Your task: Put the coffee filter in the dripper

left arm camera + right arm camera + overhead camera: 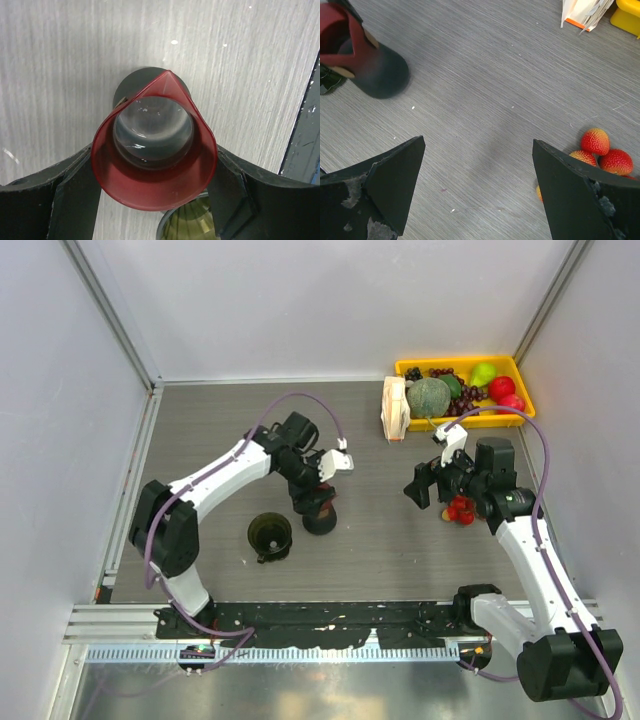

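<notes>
The left wrist view cuts off the dripper [186,226]; only its olive rim shows. It stands on the grey table [380,540] at 8 o'clock from the black cup [321,523], whose red mouth the left gripper [319,508] squeezes into a teardrop. The right gripper [479,145] hangs wide open. I cannot tell a single coffee filter from the paper pack [395,408] at 1 o'clock.

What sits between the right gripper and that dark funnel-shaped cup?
Top view: a small black cup with a red inside, clamped in the left gripper.
</notes>
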Available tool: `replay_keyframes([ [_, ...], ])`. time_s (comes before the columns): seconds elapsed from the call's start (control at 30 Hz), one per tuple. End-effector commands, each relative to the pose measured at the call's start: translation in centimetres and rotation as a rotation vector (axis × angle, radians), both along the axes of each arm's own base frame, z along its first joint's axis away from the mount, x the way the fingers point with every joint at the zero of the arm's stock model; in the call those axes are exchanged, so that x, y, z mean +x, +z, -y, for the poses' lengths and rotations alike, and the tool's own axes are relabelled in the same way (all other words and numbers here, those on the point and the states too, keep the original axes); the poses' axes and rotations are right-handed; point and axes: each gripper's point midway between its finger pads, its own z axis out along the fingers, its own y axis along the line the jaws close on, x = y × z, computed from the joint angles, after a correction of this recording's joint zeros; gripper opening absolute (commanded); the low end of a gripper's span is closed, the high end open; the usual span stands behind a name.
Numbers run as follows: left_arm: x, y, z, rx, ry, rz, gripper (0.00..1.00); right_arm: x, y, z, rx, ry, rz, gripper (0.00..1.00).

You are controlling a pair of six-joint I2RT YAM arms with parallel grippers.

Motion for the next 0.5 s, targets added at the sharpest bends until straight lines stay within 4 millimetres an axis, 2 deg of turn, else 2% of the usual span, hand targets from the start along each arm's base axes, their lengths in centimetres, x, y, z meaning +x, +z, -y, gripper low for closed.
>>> replay_keyframes([
  [0.0, -1.3, 1.5, 2.6, -0.053, 0.026, 0.045, 0.75, 0.3, 1.1, 0.0, -0.007, 0.012, 0.051, 0.95],
  [0.3, -3.8, -0.2, 5.0, -0.049, 0.04, -0.009, 0.77, 0.2, 1.2, 0.1, -0.007, 0.004, 0.055, 0.95],
  [0.37, -4.1, -0.2, 5.1, -0.045, 0.046, -0.011, 0.87, 0.2, 1.2, 0.1, -0.008, 0.003, 0.055, 0.95],
  [0.4, -4.2, -0.2, 5.1, -0.045, 0.055, -0.017, 0.99, 0.2, 1.1, 0.1, -0.008, 0.002, 0.055, 0.95],
  [0.47, -4.3, 0.6, 4.9, -0.056, 0.064, -0.01, 0.99, 0.2, 1.3, 0.1, -0.008, 0.002, 0.06, 0.95],
])
